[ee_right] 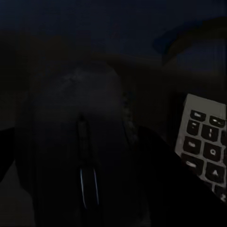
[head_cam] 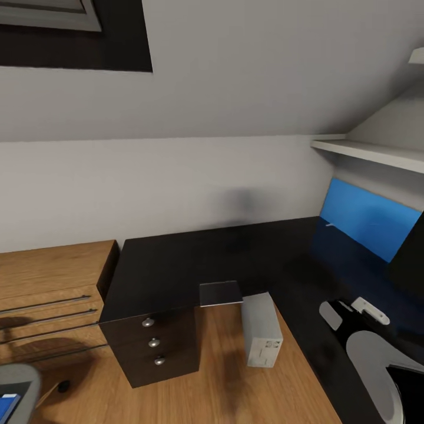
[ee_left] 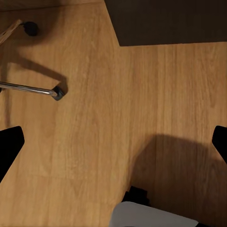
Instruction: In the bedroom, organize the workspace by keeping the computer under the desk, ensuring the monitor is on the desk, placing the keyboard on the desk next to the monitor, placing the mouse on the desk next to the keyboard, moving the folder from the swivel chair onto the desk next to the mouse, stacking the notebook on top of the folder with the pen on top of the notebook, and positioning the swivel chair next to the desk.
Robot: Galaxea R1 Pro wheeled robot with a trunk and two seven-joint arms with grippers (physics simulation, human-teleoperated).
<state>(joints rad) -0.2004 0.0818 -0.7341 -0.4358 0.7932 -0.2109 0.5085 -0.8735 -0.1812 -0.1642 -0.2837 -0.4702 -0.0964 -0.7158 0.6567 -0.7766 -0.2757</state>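
Note:
The dark mouse [ee_right: 80, 113] looms close in the right wrist view, and my right gripper [ee_right: 80, 161] is shut on its sides. The keyboard [ee_right: 205, 146] lies just beside it on the black desk [head_cam: 176, 259]. In the head view my right gripper [head_cam: 350, 312] hovers over the desk's right wing, below the monitor [head_cam: 410, 253]. The grey notebook [head_cam: 221, 292] lies at the desk's inner edge. The computer [head_cam: 262, 330] stands on the floor under it. The swivel chair [head_cam: 17, 383] holds the blue folder [head_cam: 7, 403]. My left gripper [ee_left: 113, 142] is open over the floor.
A light wood drawer chest [head_cam: 53, 288] stands left of the desk's dark three-knob drawer unit [head_cam: 154, 344]. A blue wall panel [head_cam: 368, 218] and a white shelf [head_cam: 371, 153] sit behind the right wing. The chair's chrome leg and caster [ee_left: 56, 92] lie near my left gripper.

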